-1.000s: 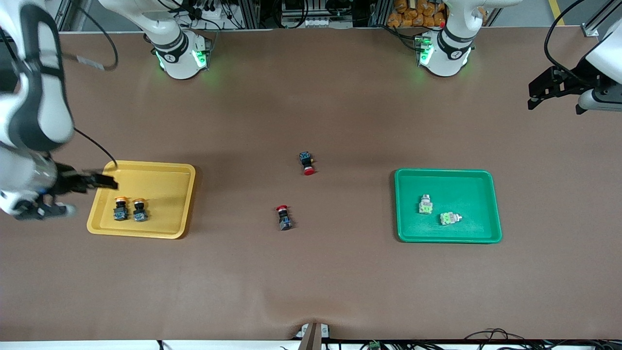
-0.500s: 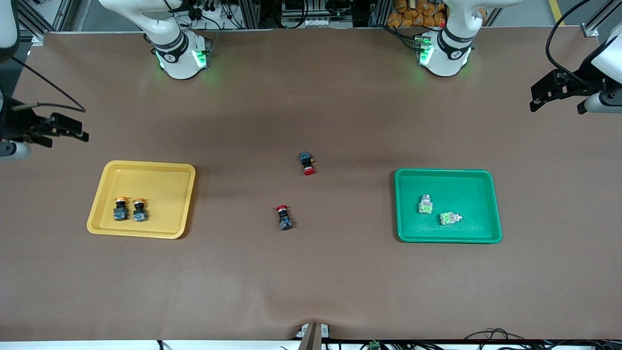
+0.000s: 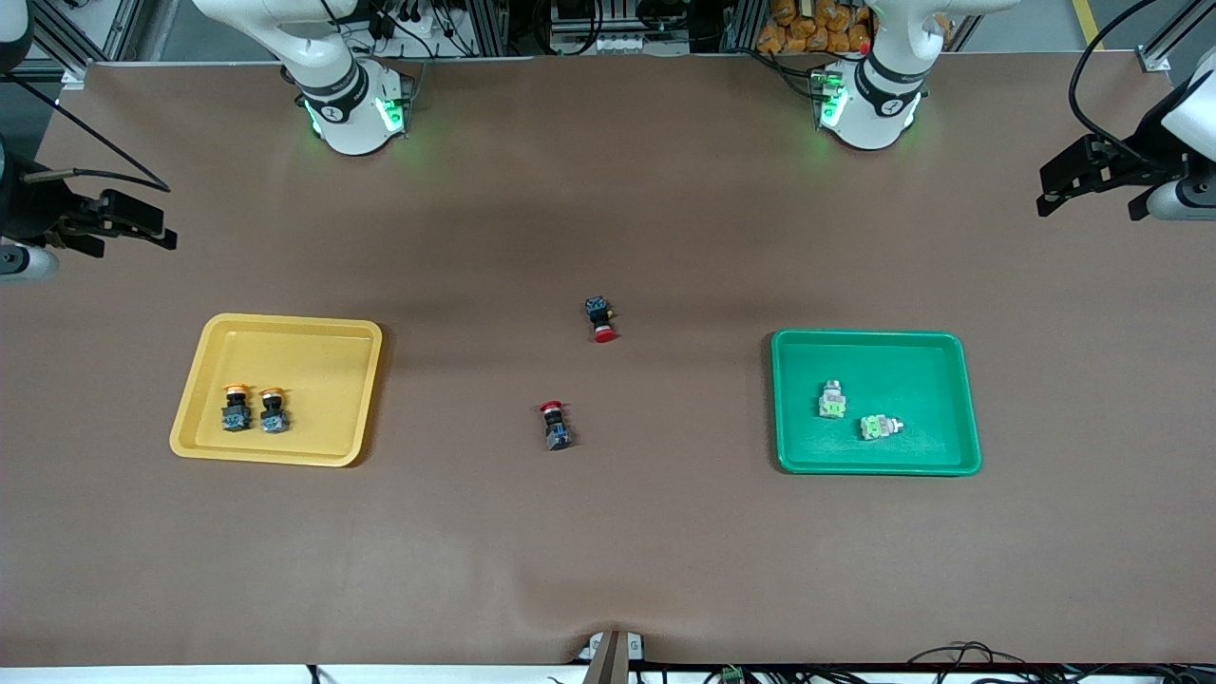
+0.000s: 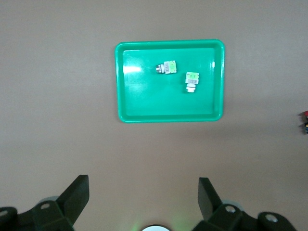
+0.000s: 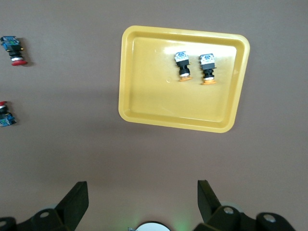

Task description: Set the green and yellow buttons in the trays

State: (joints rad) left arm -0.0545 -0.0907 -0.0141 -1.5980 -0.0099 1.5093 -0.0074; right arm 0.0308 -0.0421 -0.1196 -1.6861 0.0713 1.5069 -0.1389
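Two red buttons still lie loose mid-table; both yellow buttons (image 3: pixel 254 408) lie in the yellow tray (image 3: pixel 285 328), both green buttons (image 3: pixel 852 413) in the green tray (image 3: pixel 869 337), while my left gripper (image 4: pixel 143 195) and right gripper (image 5: pixel 142 197) hover with fingers wide and empty over the counter's (image 3: pixel 608 551) ends.

The front view looks down from high across the table (image 3: pixel 608 532), facing both bases. Each wrist view looks straight down from well above (fingertips at its rim): the left shares the green tray (image 4: pixel 124 103), the right the yellow tray (image 5: pixel 126 108).
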